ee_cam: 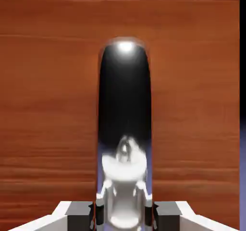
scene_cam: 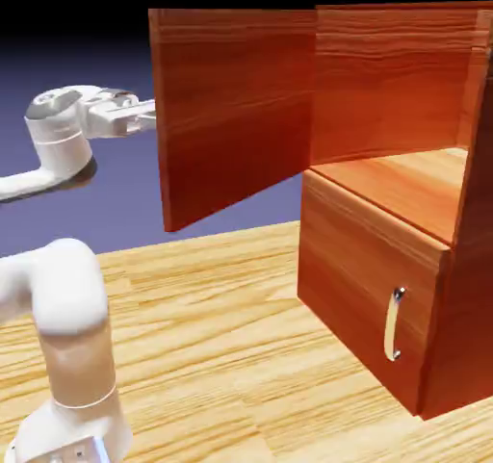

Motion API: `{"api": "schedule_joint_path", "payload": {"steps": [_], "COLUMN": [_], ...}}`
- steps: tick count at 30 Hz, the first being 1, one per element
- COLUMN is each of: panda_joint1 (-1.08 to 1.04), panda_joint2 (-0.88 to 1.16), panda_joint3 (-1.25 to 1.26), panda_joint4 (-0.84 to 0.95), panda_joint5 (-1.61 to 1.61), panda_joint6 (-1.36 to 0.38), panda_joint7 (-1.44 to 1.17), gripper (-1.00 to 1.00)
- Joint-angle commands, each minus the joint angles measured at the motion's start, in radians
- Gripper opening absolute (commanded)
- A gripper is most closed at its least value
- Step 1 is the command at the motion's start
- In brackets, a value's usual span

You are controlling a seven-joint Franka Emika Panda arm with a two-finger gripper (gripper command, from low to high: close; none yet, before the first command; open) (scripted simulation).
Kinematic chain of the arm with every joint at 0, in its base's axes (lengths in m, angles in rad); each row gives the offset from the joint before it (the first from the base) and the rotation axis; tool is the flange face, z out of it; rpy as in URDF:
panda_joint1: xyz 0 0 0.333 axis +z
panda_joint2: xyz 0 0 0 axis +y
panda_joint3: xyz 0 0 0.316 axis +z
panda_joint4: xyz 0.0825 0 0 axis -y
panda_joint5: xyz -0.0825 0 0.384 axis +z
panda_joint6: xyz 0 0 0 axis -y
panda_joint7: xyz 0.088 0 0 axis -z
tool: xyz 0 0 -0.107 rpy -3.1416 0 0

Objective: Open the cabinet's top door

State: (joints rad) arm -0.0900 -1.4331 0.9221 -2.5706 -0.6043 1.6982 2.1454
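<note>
Top door (scene_cam: 236, 115) swung wide open, hinged at cabinet (scene_cam: 404, 95) front, upper shelf exposed. Tool (ee_cam: 124, 215) clamped on the door's handle (ee_cam: 125, 110), hidden behind the door in exterior view. Lower door (scene_cam: 366, 302) closed. Cabinet sits on counter (scene_cam: 221, 355).

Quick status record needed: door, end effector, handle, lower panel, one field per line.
top door: swung wide open, upper compartment exposed
end effector: shut on the top door's handle
top door's handle: silver bar, between the fingertips in the hand view; hidden behind the door in the exterior view
lower panel: closed, small handle untouched
cabinet: standing on the wooden table
</note>
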Motion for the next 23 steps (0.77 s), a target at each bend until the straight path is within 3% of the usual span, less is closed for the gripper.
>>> {"api": "schedule_joint_path", "payload": {"steps": [1,23], "panda_joint1": [-0.024,-0.626], "panda_joint2": [0.007,0.046], "panda_joint3": [0.026,0.324], "panda_joint4": [0.036,0.833], "panda_joint5": [0.018,0.181], "panda_joint6": [-0.039,-0.679], "panda_joint7": [-0.002,-0.122], "gripper": [-1.0,-1.0]}}
